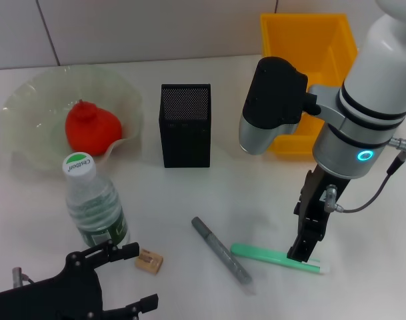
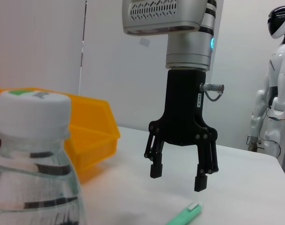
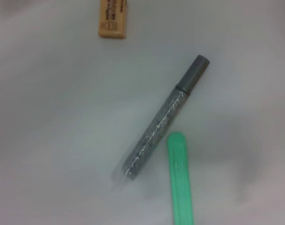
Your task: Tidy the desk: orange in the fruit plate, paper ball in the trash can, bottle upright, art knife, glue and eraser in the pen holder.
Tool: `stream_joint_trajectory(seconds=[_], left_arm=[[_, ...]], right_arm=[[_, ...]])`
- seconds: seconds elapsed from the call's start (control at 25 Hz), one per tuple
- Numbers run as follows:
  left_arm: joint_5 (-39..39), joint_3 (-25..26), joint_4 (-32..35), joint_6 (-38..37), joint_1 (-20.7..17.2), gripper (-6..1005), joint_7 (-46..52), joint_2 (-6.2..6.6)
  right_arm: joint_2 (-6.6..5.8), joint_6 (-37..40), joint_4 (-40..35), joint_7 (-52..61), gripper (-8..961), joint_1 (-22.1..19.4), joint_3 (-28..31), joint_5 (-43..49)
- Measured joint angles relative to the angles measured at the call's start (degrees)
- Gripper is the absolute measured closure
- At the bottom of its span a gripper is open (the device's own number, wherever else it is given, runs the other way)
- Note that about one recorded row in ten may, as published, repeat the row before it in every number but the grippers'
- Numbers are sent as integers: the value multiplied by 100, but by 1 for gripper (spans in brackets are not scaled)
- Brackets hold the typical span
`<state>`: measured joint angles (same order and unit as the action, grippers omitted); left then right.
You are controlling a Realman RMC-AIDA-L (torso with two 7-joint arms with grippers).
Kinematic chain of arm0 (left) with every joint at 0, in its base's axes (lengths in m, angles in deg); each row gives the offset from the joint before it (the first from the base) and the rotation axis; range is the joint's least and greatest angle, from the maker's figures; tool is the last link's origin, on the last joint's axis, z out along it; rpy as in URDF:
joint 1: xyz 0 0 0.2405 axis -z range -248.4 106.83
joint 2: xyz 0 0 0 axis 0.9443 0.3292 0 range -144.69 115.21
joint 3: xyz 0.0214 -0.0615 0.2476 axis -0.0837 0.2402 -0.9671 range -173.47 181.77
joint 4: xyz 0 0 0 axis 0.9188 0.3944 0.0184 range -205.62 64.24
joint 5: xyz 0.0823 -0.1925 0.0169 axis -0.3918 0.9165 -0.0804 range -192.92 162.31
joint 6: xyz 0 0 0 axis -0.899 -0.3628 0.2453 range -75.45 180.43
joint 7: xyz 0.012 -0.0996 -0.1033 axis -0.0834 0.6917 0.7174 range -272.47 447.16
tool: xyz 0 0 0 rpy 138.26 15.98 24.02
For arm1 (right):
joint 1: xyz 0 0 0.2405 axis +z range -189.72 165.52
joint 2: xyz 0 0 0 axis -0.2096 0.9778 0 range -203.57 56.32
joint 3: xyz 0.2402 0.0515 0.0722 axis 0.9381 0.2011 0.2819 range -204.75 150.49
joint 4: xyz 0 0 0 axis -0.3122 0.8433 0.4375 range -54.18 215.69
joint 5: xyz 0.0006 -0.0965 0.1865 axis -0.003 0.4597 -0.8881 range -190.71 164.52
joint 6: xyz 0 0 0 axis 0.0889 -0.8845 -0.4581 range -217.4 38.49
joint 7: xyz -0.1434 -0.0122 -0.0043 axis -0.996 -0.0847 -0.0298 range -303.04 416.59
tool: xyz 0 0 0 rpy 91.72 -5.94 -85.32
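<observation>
The orange lies in the fruit plate at the back left. The bottle stands upright at the front left and fills the near side of the left wrist view. The eraser lies beside it. The grey glue stick and the green art knife lie at the front middle. My right gripper hangs open just above the art knife's right part. My left gripper is open and empty at the front left, near the bottle. The paper ball is out of view.
The black mesh pen holder stands in the middle. The yellow trash can stands at the back right, behind my right arm. The right wrist view shows the eraser, glue stick and art knife on the white desk.
</observation>
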<state>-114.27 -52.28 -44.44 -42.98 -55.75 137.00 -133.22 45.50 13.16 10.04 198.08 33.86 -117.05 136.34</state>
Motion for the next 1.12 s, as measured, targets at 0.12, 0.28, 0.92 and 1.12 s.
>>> stream_joint_trajectory(seconds=[0.12, 0.28, 0.92, 1.12], left_arm=[[0, 1, -2, 4, 13, 158, 0, 0], [0, 1, -7, 11, 32, 158, 0, 0], [0, -8, -23, 12, 19, 158, -1, -9], [1, -9, -23, 11, -17, 158, -58, -4]], right_arm=[[2, 2, 0, -10, 113, 13, 0, 0], [4, 15, -2, -17, 113, 25, 0, 0], [-74, 329, -1286, 15, 115, 303, 3409, -72], [-120, 677, -1783, 140, 115, 191, 3673, -255]])
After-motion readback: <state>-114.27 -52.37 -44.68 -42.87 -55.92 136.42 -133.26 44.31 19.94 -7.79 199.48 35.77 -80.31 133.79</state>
